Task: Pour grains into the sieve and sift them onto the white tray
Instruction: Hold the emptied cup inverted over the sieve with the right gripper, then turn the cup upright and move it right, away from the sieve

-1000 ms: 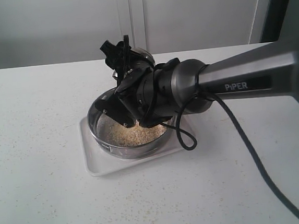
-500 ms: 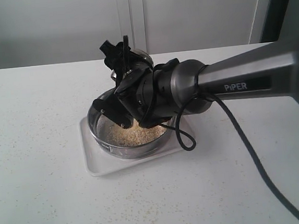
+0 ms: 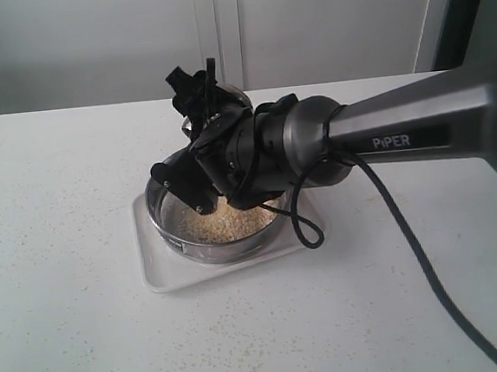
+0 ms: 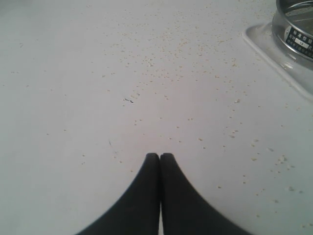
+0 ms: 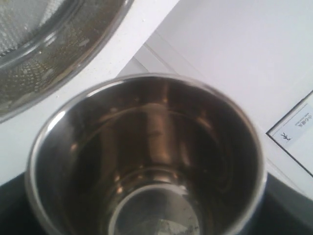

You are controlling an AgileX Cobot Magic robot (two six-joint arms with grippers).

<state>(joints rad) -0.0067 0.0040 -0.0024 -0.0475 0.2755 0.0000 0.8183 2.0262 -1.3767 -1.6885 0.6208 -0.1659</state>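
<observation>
Right wrist view | my right gripper (image 3: 199, 95) clamps empty-looking steel cup (image 5: 146, 156) near sieve (image 3: 224, 251) | grains (image 3: 226, 225) heaped inside sieve, which sits on white tray (image 3: 165, 278) | sieve likely rigid, light, slick: pinch rim wall, keep level

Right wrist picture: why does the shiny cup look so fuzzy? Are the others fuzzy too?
Right wrist view: the cup fills the frame, probably too close to focus, soft with bright glints. Left wrist view: spilled grains look crisp. Exterior view: even light, slightly soft.
</observation>
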